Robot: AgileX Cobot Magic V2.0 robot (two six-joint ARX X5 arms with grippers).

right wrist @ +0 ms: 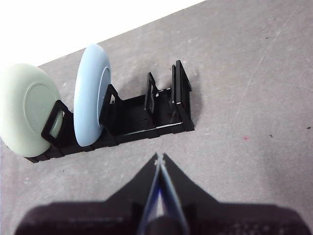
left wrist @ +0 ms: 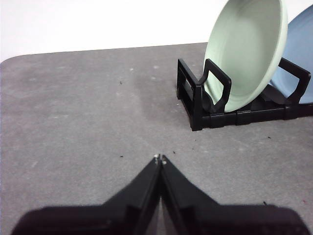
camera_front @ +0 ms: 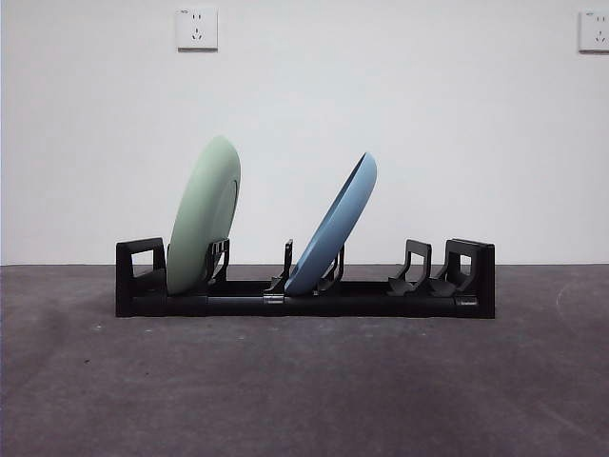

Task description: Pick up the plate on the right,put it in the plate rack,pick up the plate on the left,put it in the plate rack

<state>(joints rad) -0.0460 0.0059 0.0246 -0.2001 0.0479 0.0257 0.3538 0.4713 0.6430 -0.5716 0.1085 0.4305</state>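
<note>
Two plates stand in the rack (camera_front: 304, 297), which sits on the grey worktop (camera_front: 304, 390) in front of a white wall (camera_front: 381, 114). Green plate (camera_front: 203, 217) occupies the slot next to one blocky end of the rack; in the front view it leans with its top edge toward the blue plate, lower rim down between the dividers. Blue plate (camera_front: 335, 228) sits near the middle of the rack, tilted more steeply the same way, its lower rim caught between two short dividers. The plates are apart, not touching. Beyond the blue plate, the remaining dividers toward the other blocky end hold nothing.

Left hand (left wrist: 160, 157): tips together, nothing between them, over bare worktop, well short of the rack's end. Its wrist view shows the green plate's concave face (blue rim just visible behind it).

Right hand (right wrist: 159, 156): tips together, holding nothing, over the worktop near the rack's long side. Its wrist view shows the plates' undersides, both with a round foot ring.

Neither hand appears in the front view. Two wall sockets (camera_front: 197, 29) show high on the wall, one at the frame's edge.
</note>
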